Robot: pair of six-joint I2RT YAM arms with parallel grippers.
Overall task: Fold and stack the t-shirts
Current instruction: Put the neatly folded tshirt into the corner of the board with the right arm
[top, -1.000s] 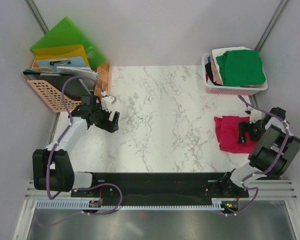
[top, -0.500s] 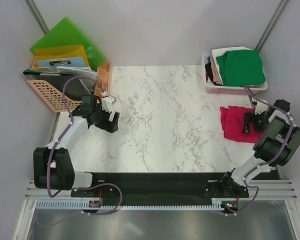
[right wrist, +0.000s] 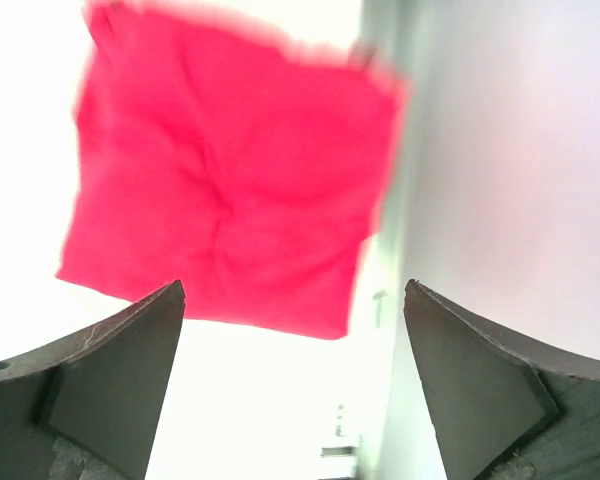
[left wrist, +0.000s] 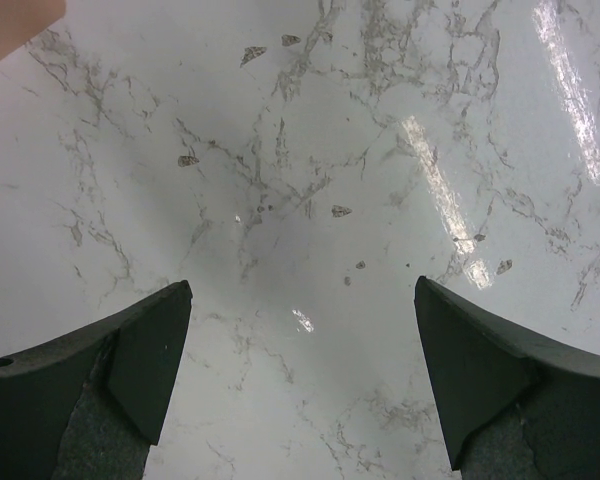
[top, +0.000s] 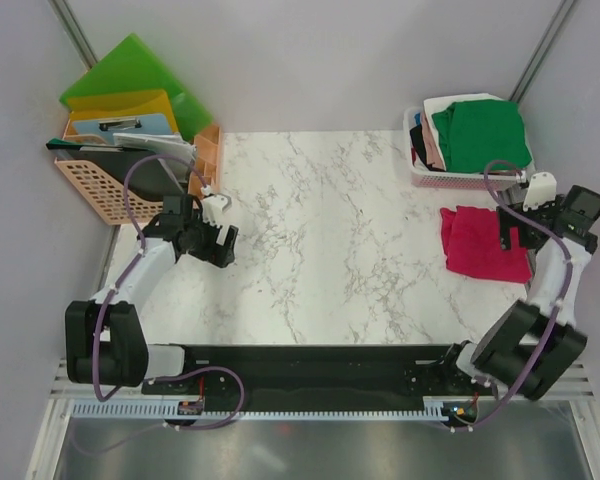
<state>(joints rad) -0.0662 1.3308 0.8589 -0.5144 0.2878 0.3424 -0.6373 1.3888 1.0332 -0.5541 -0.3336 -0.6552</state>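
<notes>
On the marble bench (top: 320,230): released the crimson-pink t-shirt (top: 475,245), apparently folded, nearer the basket (top: 470,182); lifted right gripper (top: 508,232) clear, spread apart; left gripper (top: 220,245) likewise apart. Stacking next.

The right hand (top: 508,233) has risen off the crimson-pink t-shirt (top: 475,245), which shifted toward the basket (top: 470,181).

Crimson-pink t-shirt (top: 483,243) folded flat on table's right edge, green-topped shirt stack (top: 479,133) in basket beyond
</notes>
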